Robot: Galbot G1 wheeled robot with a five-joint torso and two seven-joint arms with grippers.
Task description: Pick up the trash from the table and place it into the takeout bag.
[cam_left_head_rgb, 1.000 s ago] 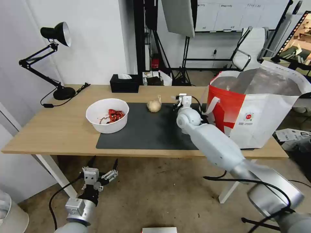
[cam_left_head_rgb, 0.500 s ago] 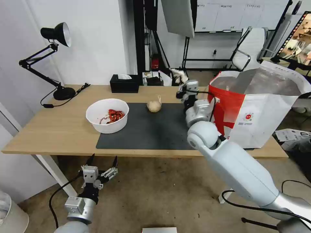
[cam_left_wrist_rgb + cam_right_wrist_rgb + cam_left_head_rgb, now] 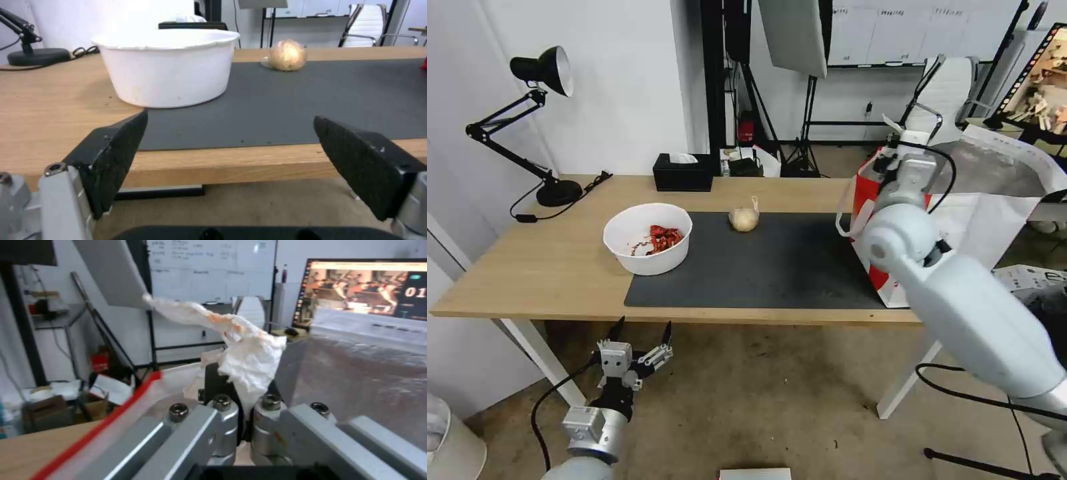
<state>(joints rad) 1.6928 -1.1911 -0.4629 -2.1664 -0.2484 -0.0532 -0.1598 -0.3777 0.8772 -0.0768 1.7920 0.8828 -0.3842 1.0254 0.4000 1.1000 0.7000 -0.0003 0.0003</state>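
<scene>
On the table (image 3: 547, 267) two pieces of trash lie: one white bowl (image 3: 648, 238) with red scraps, at the mat's (image 3: 760, 267) left edge, and one knotted bag (image 3: 744, 217) at the mat's far edge. A lamp (image 3: 534, 120) and a tissue box (image 3: 683, 171) stand at the back. The takeout bag (image 3: 987, 220) sits at the table's right end, partly hidden behind the right arm. The right gripper (image 3: 240, 396) is above the bag's open top, fingers closed tight on one crumpled tissue (image 3: 240, 340) (its orange stains plain in the wrist view). The left gripper (image 3: 639, 343) is held in front of the table's front edge, fingers spread wide, holding nothing.
</scene>
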